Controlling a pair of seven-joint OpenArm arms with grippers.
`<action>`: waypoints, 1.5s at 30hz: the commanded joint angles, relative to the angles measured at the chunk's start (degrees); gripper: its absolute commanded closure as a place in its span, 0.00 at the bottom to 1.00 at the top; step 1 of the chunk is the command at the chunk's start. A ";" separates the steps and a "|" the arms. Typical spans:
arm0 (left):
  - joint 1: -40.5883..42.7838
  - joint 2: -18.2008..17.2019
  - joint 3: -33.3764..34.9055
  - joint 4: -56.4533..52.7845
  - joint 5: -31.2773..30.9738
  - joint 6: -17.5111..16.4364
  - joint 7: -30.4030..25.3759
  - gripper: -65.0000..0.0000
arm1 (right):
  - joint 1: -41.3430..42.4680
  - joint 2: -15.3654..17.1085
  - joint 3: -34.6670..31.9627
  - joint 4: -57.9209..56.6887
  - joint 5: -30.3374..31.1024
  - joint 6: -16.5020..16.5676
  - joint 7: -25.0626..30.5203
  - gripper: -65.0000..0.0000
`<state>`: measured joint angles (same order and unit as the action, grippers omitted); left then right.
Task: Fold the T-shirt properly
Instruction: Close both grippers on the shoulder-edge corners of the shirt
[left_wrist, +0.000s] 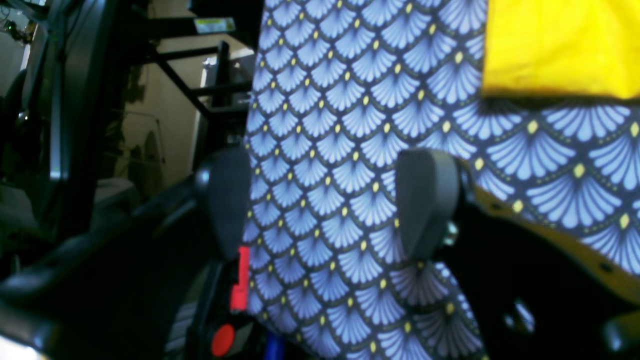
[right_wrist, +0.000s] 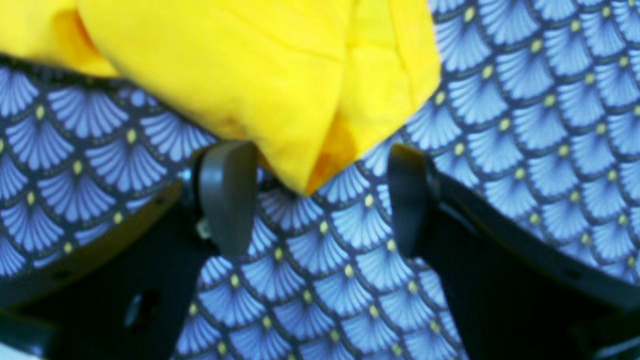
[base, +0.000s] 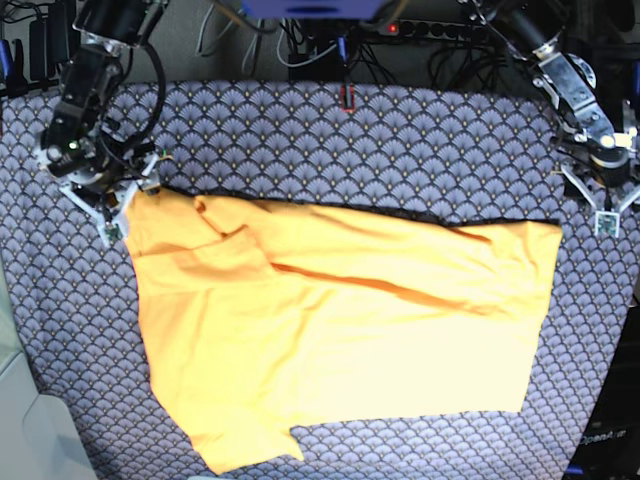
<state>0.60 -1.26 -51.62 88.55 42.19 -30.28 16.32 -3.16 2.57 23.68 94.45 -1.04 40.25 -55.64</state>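
The T-shirt (base: 340, 330) lies spread on the patterned bench (base: 300, 140), with what looks like one fold already laid: a flap runs lengthwise across the top half, its crease a slanted line through the middle, and a sleeve lies folded in near the right claw (right_wrist: 310, 200). That claw stands wide and holds nothing; a yellow corner of the shirt sits just ahead of it, poking between the two tips without touching either, as far as the wrist view shows. The left claw (left_wrist: 330, 200) is also wide and empty, with only bench cover between its tips; the shirt's far corner lies ahead and off to one side of it, near but apart. So the job seems roughly a third done: one lengthwise fold is in, the lower half is still flat and full width, and the bottom sleeve sticks out. The second side fold and the crosswise folds are left
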 joint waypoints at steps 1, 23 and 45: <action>-0.73 -0.72 0.05 1.25 -0.13 0.52 -1.15 0.34 | 1.18 0.55 0.10 0.36 0.29 -0.25 1.00 0.36; -0.82 -0.72 0.23 0.55 -0.48 0.52 -1.15 0.33 | 6.46 4.24 0.01 -8.87 0.03 -0.25 3.20 1.00; -4.16 2.18 0.85 -7.37 -16.74 0.61 -1.15 0.33 | 6.02 4.33 -0.08 -8.96 -0.06 -0.25 2.93 1.00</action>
<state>-2.81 1.72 -50.87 80.23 26.11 -30.06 16.45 2.22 6.02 23.46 84.84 -0.58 40.23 -52.40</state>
